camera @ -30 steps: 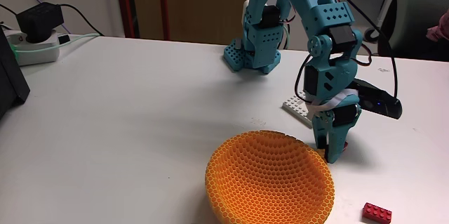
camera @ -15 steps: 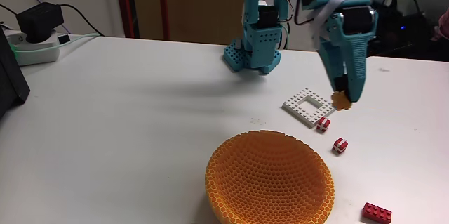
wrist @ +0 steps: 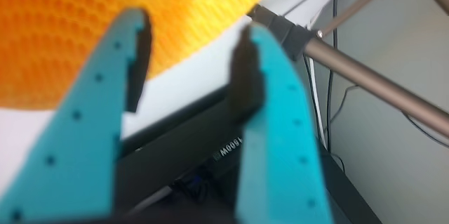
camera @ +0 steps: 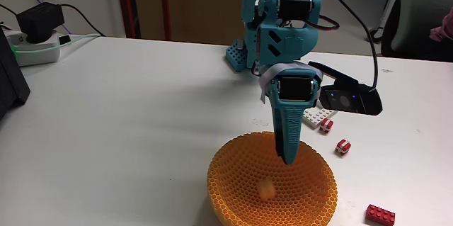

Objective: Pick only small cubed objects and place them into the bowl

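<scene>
Pincer (wrist: 189,41) spread open, nothing between the fingers, hanging over the orange bowl (camera: 233,190). Directly beneath, inside the bowl, a blurred orange cube (camera: 267,188). Off to the pincer's right in the fixed view, two red-and-white striped cubes (camera: 327,124) (camera: 342,146) on the table beside a white plate (camera: 311,117). Farther right and nearer the camera, a red brick (camera: 380,215).

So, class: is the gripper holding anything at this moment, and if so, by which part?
Nothing is held. The gripper is open with an empty gap in the wrist view, poised over the bowl; an orange cube lies inside the bowl.
</scene>
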Controlling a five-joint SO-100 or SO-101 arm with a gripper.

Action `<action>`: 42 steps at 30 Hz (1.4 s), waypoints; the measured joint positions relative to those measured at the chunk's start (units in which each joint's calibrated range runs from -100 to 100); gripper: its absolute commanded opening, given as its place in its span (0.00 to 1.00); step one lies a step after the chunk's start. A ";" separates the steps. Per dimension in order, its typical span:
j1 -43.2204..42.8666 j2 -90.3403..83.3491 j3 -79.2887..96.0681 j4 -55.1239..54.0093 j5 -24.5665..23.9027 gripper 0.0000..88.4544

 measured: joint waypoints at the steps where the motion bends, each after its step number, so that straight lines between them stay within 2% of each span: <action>1: -0.19 0.00 -0.30 1.44 -0.24 0.30; 5: -3.48 -3.15 -0.69 7.99 -1.27 0.29; 9: -12.86 -10.03 0.10 14.31 -2.15 0.26; 14: -29.21 -11.81 5.32 14.75 -3.91 0.23; 18: -35.49 -4.92 5.91 13.09 -5.47 0.22; 23: -37.43 3.64 7.49 10.21 -6.01 0.22; 42: -32.88 6.98 11.82 1.77 -5.42 0.22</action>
